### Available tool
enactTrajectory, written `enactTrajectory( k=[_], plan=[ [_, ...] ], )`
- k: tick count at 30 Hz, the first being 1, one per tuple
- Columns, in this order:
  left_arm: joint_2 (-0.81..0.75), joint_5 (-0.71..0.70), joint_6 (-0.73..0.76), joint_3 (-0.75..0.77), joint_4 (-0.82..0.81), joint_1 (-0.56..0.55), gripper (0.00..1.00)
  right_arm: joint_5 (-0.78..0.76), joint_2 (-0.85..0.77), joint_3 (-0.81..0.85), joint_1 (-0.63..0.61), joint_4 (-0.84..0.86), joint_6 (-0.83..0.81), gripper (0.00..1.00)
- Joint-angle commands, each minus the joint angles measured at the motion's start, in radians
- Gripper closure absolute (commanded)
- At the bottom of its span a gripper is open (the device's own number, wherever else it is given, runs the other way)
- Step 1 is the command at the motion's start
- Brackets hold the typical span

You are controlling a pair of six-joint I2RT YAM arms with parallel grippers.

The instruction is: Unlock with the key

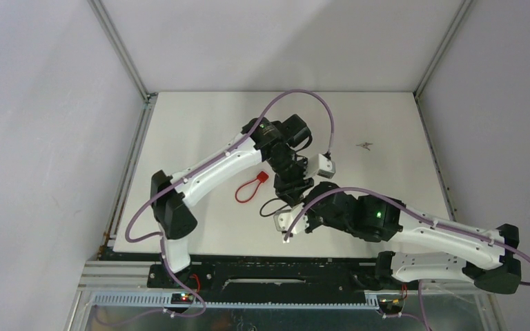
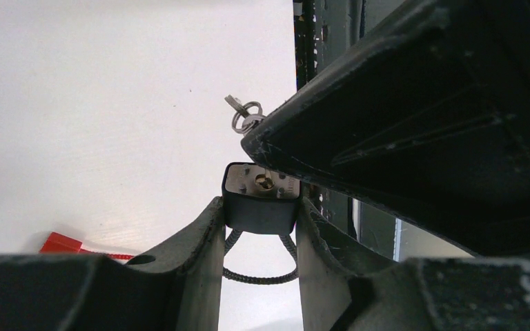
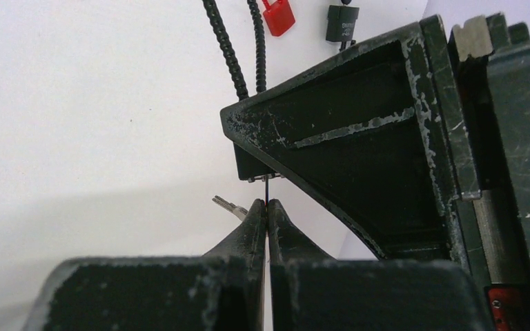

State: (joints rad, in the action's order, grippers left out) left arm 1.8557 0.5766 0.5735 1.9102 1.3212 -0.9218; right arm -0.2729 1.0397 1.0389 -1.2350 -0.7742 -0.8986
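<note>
The padlock is held above the table, near its middle, with its silver keyhole face turned toward the right gripper. The left gripper is clamped on the padlock's black body, one finger on each side. The padlock's black cable loop hangs back between those fingers.

Just in front of the keyhole face, the right gripper's fingers are pressed together on the key. The key shows edge-on as a thin line reaching from the fingertips to the padlock. I cannot tell whether its tip is inside the keyhole.

A key ring with a spare key sticks out just beside the padlock, at the right gripper's tip. A red lock lies on the table to the padlock's left in the top view, apart from it.
</note>
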Motion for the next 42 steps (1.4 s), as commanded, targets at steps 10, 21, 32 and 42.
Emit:
enactTrajectory(
  k=[10, 21, 32, 42],
  plan=[
    [0.002, 0.038, 0.006, 0.037, -0.044, -0.002, 1.00, -0.024, 0.052, 0.030, -0.060, 0.073, -0.011, 1.00],
    [-0.050, 0.150, 0.126, -0.034, -0.037, 0.018, 1.00, 0.079, -0.019, -0.018, 0.010, 0.103, -0.007, 1.00],
    [-0.053, 0.191, 0.171, -0.032, -0.039, 0.024, 1.00, 0.172, -0.034, -0.033, 0.049, 0.120, 0.016, 1.00],
    [-0.045, 0.160, 0.196, -0.027, -0.031, 0.002, 1.00, 0.205, -0.011, -0.034, 0.047, 0.140, 0.018, 1.00]
  ],
)
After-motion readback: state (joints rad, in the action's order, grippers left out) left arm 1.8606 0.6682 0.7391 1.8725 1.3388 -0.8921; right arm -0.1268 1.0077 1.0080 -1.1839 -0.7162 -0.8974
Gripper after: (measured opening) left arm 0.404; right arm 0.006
